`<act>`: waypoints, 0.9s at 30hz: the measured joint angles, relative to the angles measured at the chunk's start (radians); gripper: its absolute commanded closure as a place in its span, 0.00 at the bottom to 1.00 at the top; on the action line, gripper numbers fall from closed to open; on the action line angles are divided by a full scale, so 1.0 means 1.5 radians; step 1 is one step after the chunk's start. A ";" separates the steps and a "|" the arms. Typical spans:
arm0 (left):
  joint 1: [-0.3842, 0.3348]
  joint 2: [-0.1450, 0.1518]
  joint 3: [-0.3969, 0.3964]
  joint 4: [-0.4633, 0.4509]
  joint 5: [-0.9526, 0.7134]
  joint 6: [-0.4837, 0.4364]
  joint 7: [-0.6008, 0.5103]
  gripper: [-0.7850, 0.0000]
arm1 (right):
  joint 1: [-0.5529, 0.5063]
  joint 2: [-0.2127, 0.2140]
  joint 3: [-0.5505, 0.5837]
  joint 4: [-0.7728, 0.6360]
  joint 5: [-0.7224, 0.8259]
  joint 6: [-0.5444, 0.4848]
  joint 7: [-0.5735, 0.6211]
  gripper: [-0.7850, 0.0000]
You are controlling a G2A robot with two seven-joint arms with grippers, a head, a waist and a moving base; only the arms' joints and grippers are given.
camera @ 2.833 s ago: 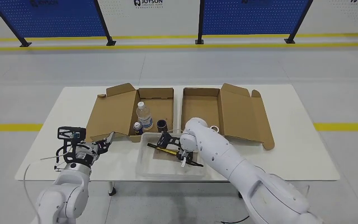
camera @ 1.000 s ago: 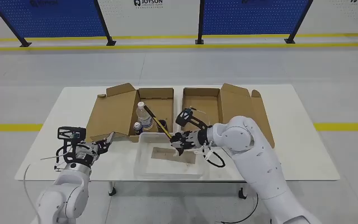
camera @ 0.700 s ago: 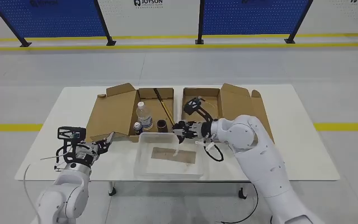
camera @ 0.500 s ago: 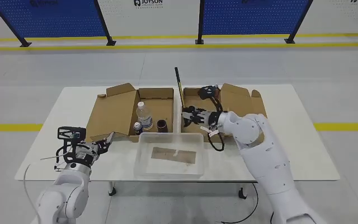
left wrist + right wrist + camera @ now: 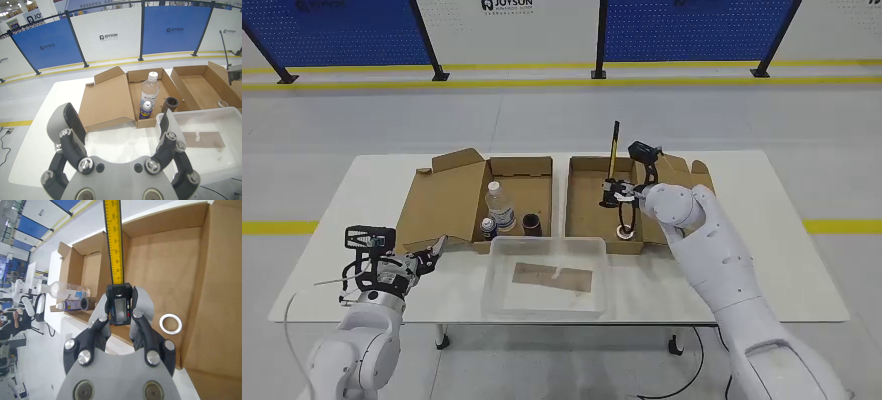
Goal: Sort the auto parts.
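My right gripper (image 5: 119, 306) (image 5: 620, 192) is shut on a digital caliper (image 5: 118, 308) with a yellow scale (image 5: 114, 237); it holds the caliper (image 5: 614, 155) upright above the right cardboard box (image 5: 594, 218). A white ring (image 5: 170, 323) (image 5: 625, 233) lies on that box's floor. The left cardboard box (image 5: 532, 172) holds a clear bottle (image 5: 499, 205) (image 5: 150, 91), a blue spray can (image 5: 488, 227) (image 5: 145, 110) and a black cylinder (image 5: 531, 221) (image 5: 170, 104). My left gripper (image 5: 121, 123) (image 5: 437, 252) stands open over the table's left front, nothing between its fingers.
A clear plastic tray (image 5: 500, 300) (image 5: 232, 111) with a brown sheet (image 5: 552, 277) in it sits at the table's front, between the arms. Both boxes have their lids (image 5: 447, 200) folded outward. Blue and white fence panels stand beyond the table.
My right gripper has carried the caliper up out of the clear tray and rightward, swinging it upright over the right box. The left arm has kept still.
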 measured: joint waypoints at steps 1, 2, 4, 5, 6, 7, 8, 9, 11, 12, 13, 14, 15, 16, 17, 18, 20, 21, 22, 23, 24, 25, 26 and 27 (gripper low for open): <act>0.000 0.000 0.000 0.000 0.000 0.000 0.000 0.00 | 0.012 -0.004 -0.010 0.020 0.001 0.001 0.000 1.00; 0.000 0.000 0.000 0.000 0.000 0.000 0.000 0.00 | 0.027 -0.010 -0.023 0.047 0.003 0.001 -0.002 1.00; 0.000 0.000 0.000 0.000 0.000 0.000 0.000 0.00 | 0.048 -0.020 -0.042 0.086 0.009 0.001 -0.008 1.00; 0.000 0.000 0.000 0.000 0.000 0.000 0.000 0.00 | 0.061 -0.027 -0.054 0.111 0.016 0.001 -0.011 1.00; 0.000 0.000 0.000 0.000 0.000 0.000 0.000 0.00 | 0.070 -0.032 -0.062 0.130 0.021 0.001 -0.013 1.00; 0.000 0.000 0.000 0.000 0.000 0.000 0.000 0.00 | 0.079 -0.037 -0.071 0.148 0.025 -0.001 -0.013 1.00; 0.000 0.000 0.000 0.000 0.000 0.000 0.000 0.00 | 0.090 -0.045 -0.081 0.173 0.031 -0.003 -0.013 1.00; 0.000 0.000 0.000 0.000 0.000 0.000 0.000 0.00 | 0.098 -0.050 -0.088 0.191 0.037 -0.003 -0.013 1.00; 0.000 0.000 0.000 0.000 0.000 0.000 0.000 0.00 | 0.114 -0.063 -0.100 0.230 0.058 -0.002 -0.012 1.00; 0.000 0.000 0.000 0.000 0.000 0.000 0.000 0.00 | 0.118 -0.069 -0.103 0.246 0.069 -0.001 -0.011 1.00; 0.000 0.000 0.000 0.000 0.000 0.000 0.000 0.00 | 0.123 -0.074 -0.107 0.262 0.078 0.000 -0.010 1.00; 0.000 0.000 0.000 0.000 0.000 0.000 0.000 0.00 | 0.130 -0.081 -0.113 0.282 0.084 0.005 -0.007 1.00; 0.000 0.000 0.000 0.000 0.000 0.000 0.000 0.00 | 0.134 -0.086 -0.118 0.295 0.087 0.007 -0.006 1.00; 0.000 0.000 0.000 0.000 0.000 0.000 0.000 0.00 | 0.138 -0.090 -0.122 0.308 0.092 0.009 -0.005 1.00; 0.000 0.000 0.000 0.000 0.000 0.000 0.000 0.00 | 0.143 -0.096 -0.126 0.323 0.098 0.011 -0.001 1.00; 0.000 0.000 0.000 0.000 0.000 0.000 0.000 0.00 | 0.146 -0.100 -0.129 0.334 0.100 0.012 0.001 1.00; 0.000 0.000 0.000 0.000 0.000 0.000 0.000 0.00 | 0.154 -0.108 -0.138 0.357 0.099 0.012 0.005 1.00; 0.000 0.000 0.000 0.000 0.000 0.000 0.000 0.00 | 0.157 -0.111 -0.141 0.366 0.098 0.012 0.006 1.00; 0.000 0.000 0.000 0.000 0.000 0.000 0.000 0.00 | 0.160 -0.114 -0.143 0.374 0.098 0.010 0.006 0.96; 0.000 0.000 0.000 0.000 0.000 0.000 0.000 0.00 | 0.163 -0.117 -0.146 0.384 0.097 0.008 0.006 0.91; 0.000 0.000 0.000 0.000 0.000 0.000 0.000 0.00 | 0.165 -0.120 -0.149 0.391 0.096 0.008 0.006 0.87; 0.000 0.000 0.000 0.000 0.000 0.000 0.000 0.00 | 0.167 -0.122 -0.150 0.396 0.095 0.009 0.006 0.85; 0.000 0.000 0.000 0.000 0.000 0.000 0.000 0.00 | 0.169 -0.125 -0.152 0.403 0.095 0.009 0.005 0.82; 0.000 0.000 0.000 0.000 0.000 0.000 0.000 0.00 | 0.171 -0.127 -0.154 0.408 0.095 0.008 0.004 0.80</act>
